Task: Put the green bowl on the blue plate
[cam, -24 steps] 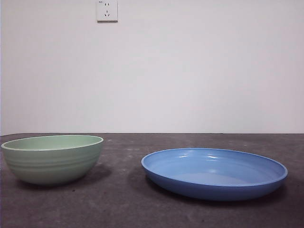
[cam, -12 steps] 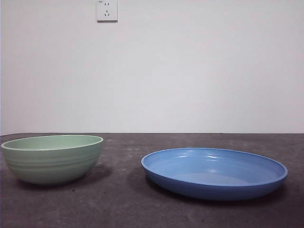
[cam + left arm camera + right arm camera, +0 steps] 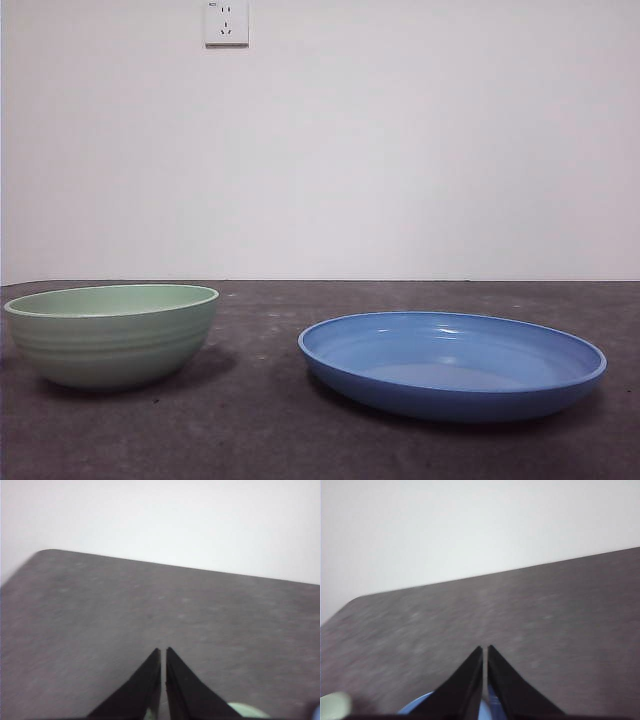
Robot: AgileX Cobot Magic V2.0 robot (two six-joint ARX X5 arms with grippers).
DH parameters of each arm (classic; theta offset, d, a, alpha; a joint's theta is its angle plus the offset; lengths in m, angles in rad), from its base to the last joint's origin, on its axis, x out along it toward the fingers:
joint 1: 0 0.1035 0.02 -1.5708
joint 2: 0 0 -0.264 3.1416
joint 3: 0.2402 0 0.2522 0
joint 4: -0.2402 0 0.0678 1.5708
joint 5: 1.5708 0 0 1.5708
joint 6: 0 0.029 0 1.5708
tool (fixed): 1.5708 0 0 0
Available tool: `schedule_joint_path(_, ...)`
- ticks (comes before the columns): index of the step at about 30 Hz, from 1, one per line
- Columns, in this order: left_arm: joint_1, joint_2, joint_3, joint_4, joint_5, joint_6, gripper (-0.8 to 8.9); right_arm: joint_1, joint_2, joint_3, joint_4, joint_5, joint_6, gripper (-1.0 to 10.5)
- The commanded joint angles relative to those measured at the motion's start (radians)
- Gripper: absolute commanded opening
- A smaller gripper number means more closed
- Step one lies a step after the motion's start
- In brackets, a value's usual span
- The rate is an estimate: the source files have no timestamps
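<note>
Front view: bowl on the table, left of the plate, near but apart; no arms visible. Wrist views only: left gripper and right gripper raised above the table, jaws together, holding nothing.

Only the grippers show of the robot — none of its arms appear in the front view. The left gripper is two plain black jaws, each a smooth wedge tapering to a sharp tip, a thin pale slit between them. The right gripper looks the same — matte black, pointed, unmarked, with no cables or screws visible.
</note>
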Motion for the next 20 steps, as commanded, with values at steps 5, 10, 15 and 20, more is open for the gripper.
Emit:
schedule_joint_path(5,-0.006,0.203,0.268,-0.183,0.216,-0.027,0.18,0.004,0.173,0.215,-0.123,-0.180,-0.045,0.1)
schedule_joint_path(10,-0.029,0.310,0.398,-0.312,0.289,-0.013,0.18,0.004,0.291,0.343,-0.211,-0.297,-0.110,0.1)
schedule_joint_path(15,-0.058,0.390,0.490,-0.397,0.393,0.000,0.18,0.004,0.398,0.423,-0.272,-0.425,-0.174,0.1)
schedule_joint_path(20,-0.075,0.420,0.507,-0.385,0.529,0.000,0.19,0.004,0.478,0.447,-0.294,-0.550,-0.201,0.1)
